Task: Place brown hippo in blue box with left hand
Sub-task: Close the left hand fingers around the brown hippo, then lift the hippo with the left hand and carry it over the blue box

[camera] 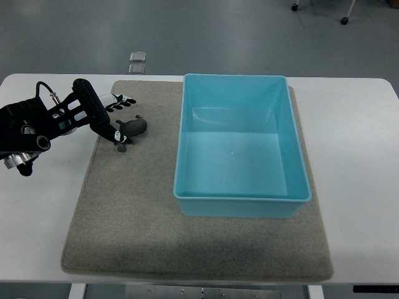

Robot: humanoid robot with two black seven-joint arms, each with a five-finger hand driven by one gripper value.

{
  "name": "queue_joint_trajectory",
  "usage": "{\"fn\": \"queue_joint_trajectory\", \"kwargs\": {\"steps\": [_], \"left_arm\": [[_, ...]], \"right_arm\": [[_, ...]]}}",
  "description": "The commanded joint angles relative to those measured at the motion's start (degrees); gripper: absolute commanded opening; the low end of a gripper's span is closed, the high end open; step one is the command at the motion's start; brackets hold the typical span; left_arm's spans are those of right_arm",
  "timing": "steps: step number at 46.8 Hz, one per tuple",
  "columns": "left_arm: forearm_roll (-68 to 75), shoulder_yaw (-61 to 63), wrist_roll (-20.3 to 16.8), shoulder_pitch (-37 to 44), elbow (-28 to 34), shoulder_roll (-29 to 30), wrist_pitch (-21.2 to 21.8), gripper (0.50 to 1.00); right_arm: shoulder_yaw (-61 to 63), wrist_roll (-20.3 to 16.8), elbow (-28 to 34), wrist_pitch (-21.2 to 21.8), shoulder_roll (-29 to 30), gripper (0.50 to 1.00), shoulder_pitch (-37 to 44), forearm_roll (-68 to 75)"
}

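Hippo [131, 128] touching left hand [103, 118], beside box [240, 198]

The big light-blue plastic box [242, 146] sits on the right part of the flat grey felt mat [124, 218], and its tall walls stand in the way of anything that slides in low from the side. Its top is wide open and nothing lies inside, so there is lots of room to come down from above. The mat between the small brown toy hippo [132, 128] and the box's left wall is bare.
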Motion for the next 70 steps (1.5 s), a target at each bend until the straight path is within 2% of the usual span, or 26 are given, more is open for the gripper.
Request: {"fn": "queue_joint_trajectory", "kwargs": {"steps": [1, 4, 11, 14, 22, 34, 40, 47, 52, 60, 64, 70], "left_arm": [[0.0, 0.0, 0.8, 0.0, 0.1, -0.1, 0.0, 0.889], [0.0, 0.0, 1.0, -0.1, 0.1, -0.1, 0.0, 0.868], [0.0, 0.1, 1.4, -0.1, 0.2, -0.1, 0.0, 0.853], [0.0, 0.1, 1.8, -0.1, 0.1, -0.1, 0.1, 0.827], [0.0, 0.1, 2.3, -0.1, 0.2, -0.3, 0.1, 0.819], [0.0, 0.1, 3.0, -0.1, 0.2, -0.6, 0.2, 0.774], [0.0, 0.1, 3.9, -0.2, 0.2, -0.6, 0.5, 0.722], [0.0, 0.1, 4.3, -0.5, 0.2, -0.7, 0.5, 0.698], [0.0, 0.1, 4.6, -0.5, 0.2, -0.7, 0.4, 0.658], [0.1, 0.0, 4.7, -0.3, 0.1, -1.4, 0.4, 0.572], [0.1, 0.0, 4.8, -0.3, 0.1, -1.4, 0.3, 0.501], [0.1, -0.1, 4.8, -0.4, 0.1, -1.4, 0.3, 0.500]], "right_arm": [[-0.1, 0.0, 0.0, 0.0, 0.0, 0.936, 0.0, 0.0], [0.0, 0.0, 0.0, 0.0, 0.0, 0.936, 0.0, 0.0], [0.0, 0.0, 0.0, 0.0, 0.0, 0.936, 0.0, 0.0], [0.0, 0.0, 0.0, 0.0, 0.0, 0.936, 0.0, 0.0], [0.0, 0.0, 0.0, 0.0, 0.0, 0.936, 0.0, 0.0], [-0.1, 0.0, 0.0, 0.0, 0.0, 0.936, 0.0, 0.0], [0.0, 0.0, 0.0, 0.0, 0.0, 0.936, 0.0, 0.0], [0.0, 0.0, 0.0, 0.0, 0.0, 0.936, 0.0, 0.0], [0.0, 0.0, 0.0, 0.0, 0.0, 0.936, 0.0, 0.0], [0.0, 0.0, 0.0, 0.0, 0.0, 0.936, 0.0, 0.0], [-0.1, 0.0, 0.0, 0.0, 0.0, 0.936, 0.0, 0.0], [-0.1, 0.0, 0.0, 0.0, 0.0, 0.936, 0.0, 0.0]]}}
